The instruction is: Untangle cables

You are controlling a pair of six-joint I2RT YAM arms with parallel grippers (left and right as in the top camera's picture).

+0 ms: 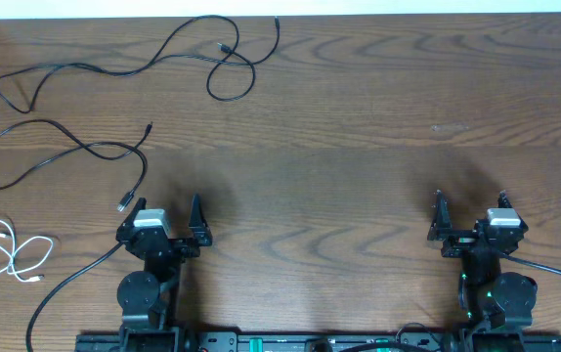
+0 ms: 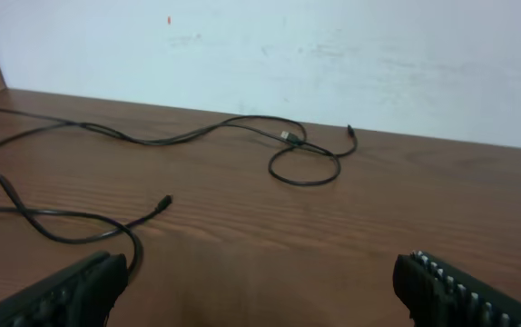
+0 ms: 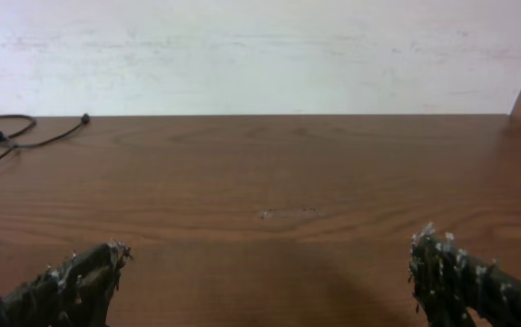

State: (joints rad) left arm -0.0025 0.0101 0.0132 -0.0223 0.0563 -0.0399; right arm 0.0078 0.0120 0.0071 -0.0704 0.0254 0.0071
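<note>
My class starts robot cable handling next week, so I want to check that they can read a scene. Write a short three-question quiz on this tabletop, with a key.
1. True or false: the white cable lies apart from the far black cable and the near black cable.
2. Where on the table do all three lie? A the left arm's side; B the right arm's side; C the middle.
3. Fill in: the left gripper and the right gripper both stand ____, holding nothing.
Key: 1 true; 2 A; 3 open.
</note>
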